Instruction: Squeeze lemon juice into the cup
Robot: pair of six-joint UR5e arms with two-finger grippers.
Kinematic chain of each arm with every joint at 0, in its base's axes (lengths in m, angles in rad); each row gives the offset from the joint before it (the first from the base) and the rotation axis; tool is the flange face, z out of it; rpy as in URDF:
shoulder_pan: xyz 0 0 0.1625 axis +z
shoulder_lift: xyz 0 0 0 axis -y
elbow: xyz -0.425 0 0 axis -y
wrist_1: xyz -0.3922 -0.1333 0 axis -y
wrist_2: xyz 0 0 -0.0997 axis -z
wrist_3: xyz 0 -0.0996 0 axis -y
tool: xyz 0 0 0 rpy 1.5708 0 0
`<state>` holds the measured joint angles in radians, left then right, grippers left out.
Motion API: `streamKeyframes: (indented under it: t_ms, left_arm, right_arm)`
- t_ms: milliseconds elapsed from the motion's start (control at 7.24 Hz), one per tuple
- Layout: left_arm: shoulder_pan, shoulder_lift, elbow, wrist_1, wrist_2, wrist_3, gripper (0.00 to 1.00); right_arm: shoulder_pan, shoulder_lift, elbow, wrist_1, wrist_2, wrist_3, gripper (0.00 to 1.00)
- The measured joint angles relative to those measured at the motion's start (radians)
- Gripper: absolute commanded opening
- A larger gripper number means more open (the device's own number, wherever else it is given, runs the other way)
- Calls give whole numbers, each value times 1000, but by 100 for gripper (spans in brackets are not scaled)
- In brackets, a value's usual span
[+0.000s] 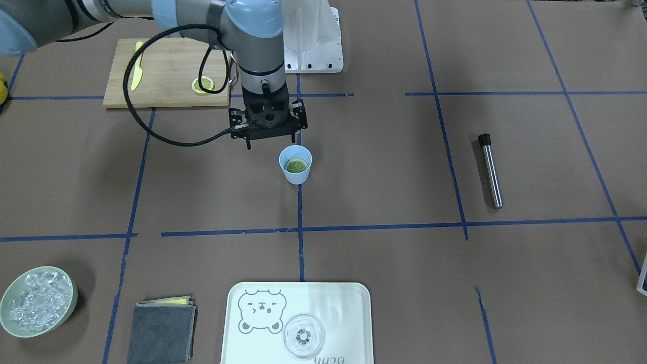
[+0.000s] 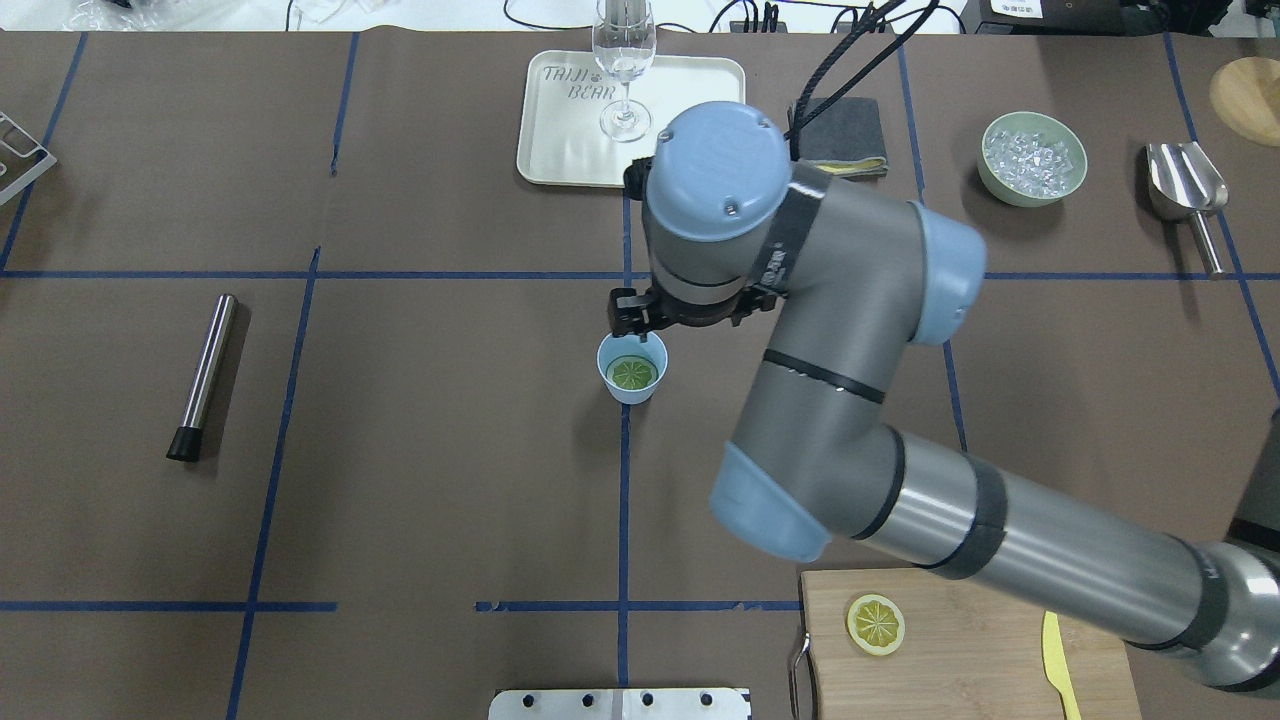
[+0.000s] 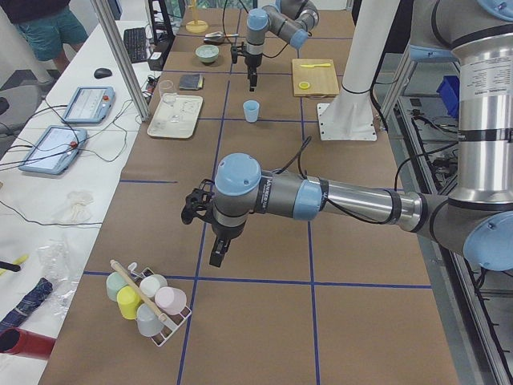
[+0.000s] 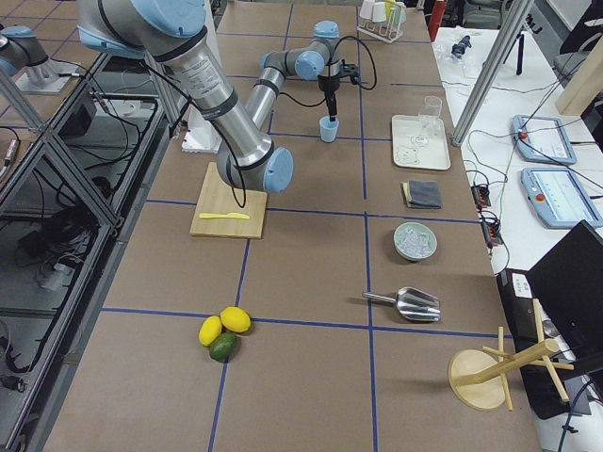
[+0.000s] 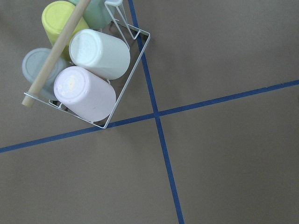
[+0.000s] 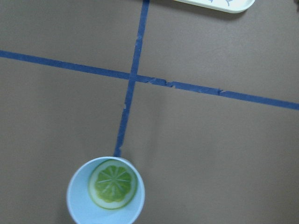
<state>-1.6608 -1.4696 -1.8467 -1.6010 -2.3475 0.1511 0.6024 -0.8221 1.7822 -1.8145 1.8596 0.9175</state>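
The light-blue cup [image 1: 295,176] stands near the table's middle on a blue tape line. A greenish lemon slice [image 1: 296,165] lies flat inside it, also in the right wrist view [image 6: 113,184] and the overhead view [image 2: 633,374]. My right gripper [image 1: 271,143] hangs well above the table, a little to one side of the cup, its fingers apart and empty. A second lemon slice [image 1: 202,85] lies on the wooden cutting board [image 1: 167,55]. My left gripper [image 3: 216,257] hovers over bare table far from the cup. It shows only in the exterior left view, and it is open.
A yellow knife [image 1: 136,73] lies on the board. A clear glass [image 1: 303,336] stands on a white tray [image 1: 343,303]. A green bowl of ice [image 1: 38,302], a grey cloth [image 1: 162,331] and a steel rod [image 1: 490,172] lie around. A wire rack of cups [image 5: 93,70] sits below my left wrist.
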Motion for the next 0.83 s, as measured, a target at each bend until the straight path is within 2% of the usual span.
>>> streamKeyframes:
  t_ms: [276, 415, 829]
  left_arm:
    - [-1, 2, 2, 0, 1, -2, 100]
    - [-1, 6, 4, 1, 1, -2, 100]
    - [12, 9, 11, 15, 0, -3, 100]
  right_arm:
    - [184, -171, 105, -25, 123, -336, 100]
    - [301, -277, 129, -27, 182, -544, 100]
    - [657, -575, 129, -26, 247, -1030, 100]
